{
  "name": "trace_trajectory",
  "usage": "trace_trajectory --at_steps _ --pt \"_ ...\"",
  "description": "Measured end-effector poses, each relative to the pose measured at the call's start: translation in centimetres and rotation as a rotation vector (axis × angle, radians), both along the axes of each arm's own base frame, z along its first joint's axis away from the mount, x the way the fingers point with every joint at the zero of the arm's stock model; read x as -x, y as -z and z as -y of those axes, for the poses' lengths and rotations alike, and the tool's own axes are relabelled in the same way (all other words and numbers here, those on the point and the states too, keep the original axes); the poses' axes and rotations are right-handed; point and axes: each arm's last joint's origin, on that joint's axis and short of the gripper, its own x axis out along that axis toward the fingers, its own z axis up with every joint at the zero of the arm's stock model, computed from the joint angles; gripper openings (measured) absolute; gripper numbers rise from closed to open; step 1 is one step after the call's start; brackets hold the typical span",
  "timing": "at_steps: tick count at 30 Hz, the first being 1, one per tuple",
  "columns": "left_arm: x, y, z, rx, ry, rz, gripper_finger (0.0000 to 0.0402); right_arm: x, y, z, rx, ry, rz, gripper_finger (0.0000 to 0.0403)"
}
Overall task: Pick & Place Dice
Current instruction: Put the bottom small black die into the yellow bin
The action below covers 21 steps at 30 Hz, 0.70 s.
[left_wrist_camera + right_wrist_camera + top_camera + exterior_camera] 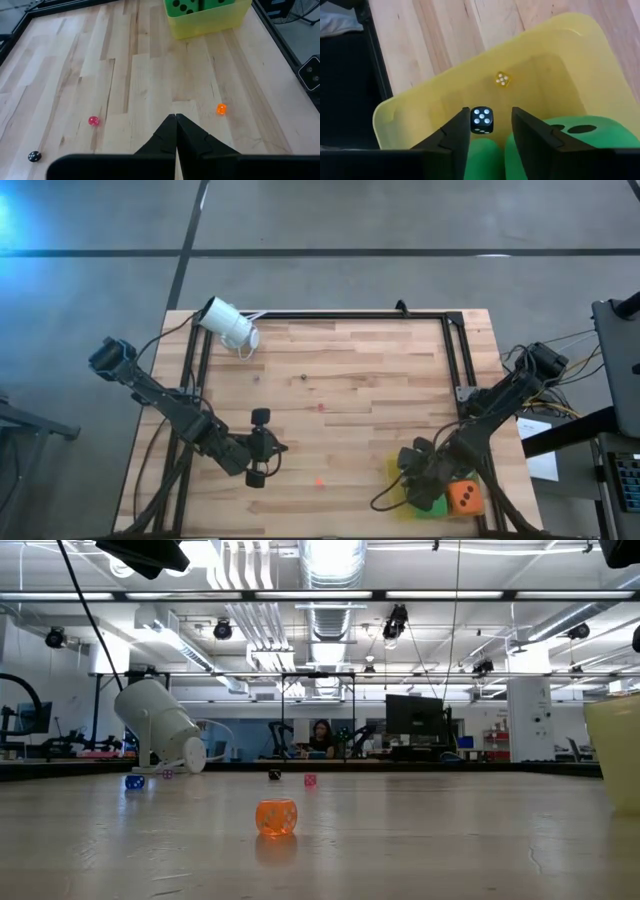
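Two bright green dice (555, 145) lie in a yellow bin (420, 107) at the table's near right; they also show in the left wrist view (182, 6). The orange-red die (463, 498) sits in the bin too. The teal die is hidden. My right gripper (490, 125) is open above the bin; a tiny black die (482, 120) shows between its fingers with a gap on one side, not pinched. My left gripper (176, 119) is shut and empty above the table's near left (282, 447).
Tiny dice lie scattered on the wood: orange (221, 109), pink (93, 120), black (33, 156); a tiny yellow one (502, 79) lies in the bin. A white cylinder-shaped camera (228, 324) stands at the far left. A black frame (455, 350) edges the table.
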Motion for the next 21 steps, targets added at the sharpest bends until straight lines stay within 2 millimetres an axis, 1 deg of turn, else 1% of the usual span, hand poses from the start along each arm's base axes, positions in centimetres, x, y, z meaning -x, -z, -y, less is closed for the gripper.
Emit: trace_trajectory --at_steps 4,9,14,17,21 --pt "0.0 0.0 0.0 0.000 0.000 0.000 0.0006 0.0 0.0 0.1 0.007 0.000 -0.004 0.0162" --pt "0.0 0.0 0.0 0.000 0.000 0.000 0.0006 -0.5 0.0 0.6 0.036 -0.039 0.010 0.0177" --pt "0.0 0.0 0.0 0.000 0.000 0.000 0.0006 -1.1 -0.1 1.3 0.064 -0.069 0.025 0.0176" --pt "0.0 0.0 0.0 0.000 0.000 0.000 0.0006 -1.5 -0.6 1.5 0.088 -0.109 0.038 0.0172" --pt "0.0 0.0 0.0 0.001 0.000 0.000 0.0006 -1.2 -0.9 2.0 0.137 -0.120 -0.013 0.0167"
